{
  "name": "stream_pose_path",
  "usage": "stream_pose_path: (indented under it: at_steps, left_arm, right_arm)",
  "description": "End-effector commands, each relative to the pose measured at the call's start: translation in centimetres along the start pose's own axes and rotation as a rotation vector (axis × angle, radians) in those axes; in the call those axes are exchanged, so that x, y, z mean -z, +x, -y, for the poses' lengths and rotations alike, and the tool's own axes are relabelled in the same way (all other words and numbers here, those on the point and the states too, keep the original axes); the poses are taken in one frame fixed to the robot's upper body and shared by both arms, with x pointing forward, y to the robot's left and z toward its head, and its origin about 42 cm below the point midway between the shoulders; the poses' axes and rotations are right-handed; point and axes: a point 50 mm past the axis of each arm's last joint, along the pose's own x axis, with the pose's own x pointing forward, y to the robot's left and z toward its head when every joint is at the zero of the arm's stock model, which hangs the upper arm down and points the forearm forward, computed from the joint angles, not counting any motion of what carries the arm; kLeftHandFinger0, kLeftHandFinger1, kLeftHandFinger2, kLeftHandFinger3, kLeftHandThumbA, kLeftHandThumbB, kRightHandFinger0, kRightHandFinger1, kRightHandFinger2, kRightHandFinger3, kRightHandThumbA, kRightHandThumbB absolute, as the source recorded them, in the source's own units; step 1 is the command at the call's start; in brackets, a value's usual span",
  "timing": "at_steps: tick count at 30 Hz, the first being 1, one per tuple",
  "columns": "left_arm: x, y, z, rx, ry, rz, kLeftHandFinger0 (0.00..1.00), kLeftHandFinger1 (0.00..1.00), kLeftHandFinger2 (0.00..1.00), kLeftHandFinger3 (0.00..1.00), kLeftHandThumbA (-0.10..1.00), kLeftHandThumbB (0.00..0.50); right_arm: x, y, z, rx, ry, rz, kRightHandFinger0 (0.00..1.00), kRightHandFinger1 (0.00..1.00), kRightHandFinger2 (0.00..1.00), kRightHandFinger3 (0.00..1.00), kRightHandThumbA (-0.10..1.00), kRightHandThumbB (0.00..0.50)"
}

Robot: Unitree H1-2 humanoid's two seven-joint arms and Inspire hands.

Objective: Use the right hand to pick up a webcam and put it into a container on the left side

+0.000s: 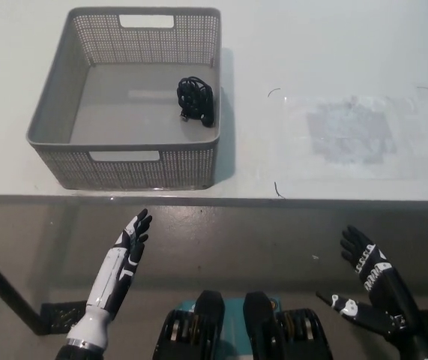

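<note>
Webcam, black with coiled cable (pixel 196 100), lies inside grey perforated plastic basket (pixel 56 112) – right side – near table's (pixel 333 45) left edge. Both hands empty, fingers spread: white left hand (pixel 133 234), black right hand (pixel 365 262).

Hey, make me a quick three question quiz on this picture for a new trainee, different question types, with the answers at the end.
1. True or false: the black webcam with its coiled cable lies on the white table, outside the grey perforated plastic basket.
2. Multiple choice: where is the black right hand? A) inside the basket B) below the table's front edge, holding nothing C) flat on the tabletop
3. Fill in: the white left hand is ____, its fingers apart, holding nothing.

Key:
1. False: the webcam lies inside the basket, by its right wall.
2. B
3. open
</note>
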Motion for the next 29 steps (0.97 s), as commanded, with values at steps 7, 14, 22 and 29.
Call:
stream_pose_path:
  at_steps: [7,14,22,29]
  left_arm:
    - [-0.7,0.9,-1.1,-0.037,0.014,0.059,1.0,1.0,1.0,1.0,1.0,0.167]
    - [-0.7,0.8,-1.1,-0.05,-0.008,0.057,1.0,1.0,1.0,1.0,1.0,0.173]
    - [-0.9,1.5,-1.5,-0.059,-0.011,0.067,1.0,1.0,1.0,1.0,1.0,0.172]
    - [-0.9,1.5,-1.4,-0.058,-0.02,0.068,1.0,1.0,1.0,1.0,1.0,0.181]
  right_arm:
    - [-0.4,1.0,0.2,-0.031,0.009,0.036,1.0,1.0,1.0,1.0,1.0,0.108]
    - [-0.3,1.1,0.3,-0.028,0.008,0.037,1.0,1.0,1.0,1.0,1.0,0.112]
    - [-0.9,2.1,0.4,-0.032,0.01,0.053,1.0,1.0,1.0,1.0,1.0,0.128]
    - [-0.9,2.2,0.5,-0.029,0.001,0.052,1.0,1.0,1.0,1.0,1.0,0.118]
